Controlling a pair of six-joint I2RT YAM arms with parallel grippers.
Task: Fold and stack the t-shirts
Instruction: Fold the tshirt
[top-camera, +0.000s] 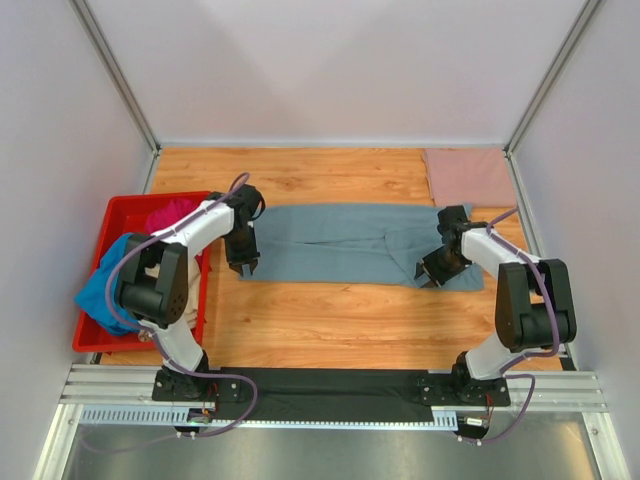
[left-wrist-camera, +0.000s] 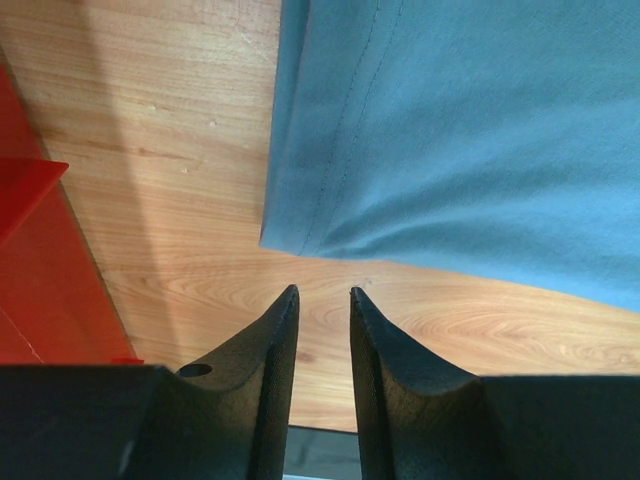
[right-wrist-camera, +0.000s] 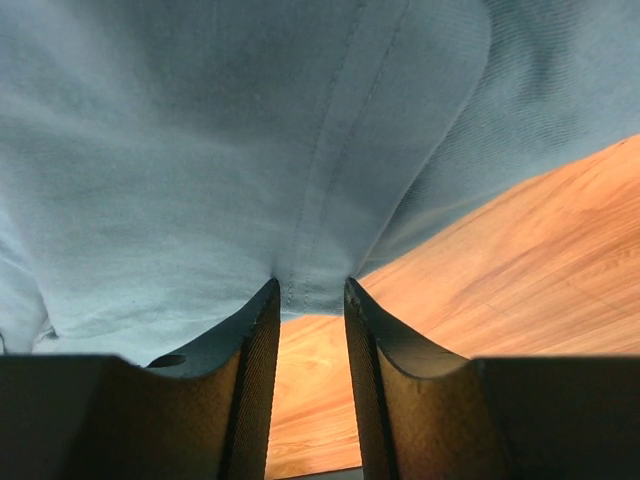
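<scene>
The large slate grey-blue t-shirt (top-camera: 350, 243) lies folded into a long strip across the middle of the table. My left gripper (top-camera: 244, 266) is at its near left corner. In the left wrist view the gripper (left-wrist-camera: 322, 290) is open and empty, with the shirt's corner (left-wrist-camera: 300, 235) just ahead of the tips. My right gripper (top-camera: 424, 277) is at the shirt's near right edge. In the right wrist view the gripper (right-wrist-camera: 310, 283) is open, with the shirt's stitched hem (right-wrist-camera: 315, 270) lying between the tips. The dusty-pink t-shirt (top-camera: 468, 177) lies folded at the back right.
A red plastic bin (top-camera: 110, 290) stands at the left edge, holding a bright blue shirt (top-camera: 105, 280) and a magenta one (top-camera: 170, 213). Its red wall shows in the left wrist view (left-wrist-camera: 40, 290). Bare wooden tabletop (top-camera: 340, 320) lies in front of the shirt.
</scene>
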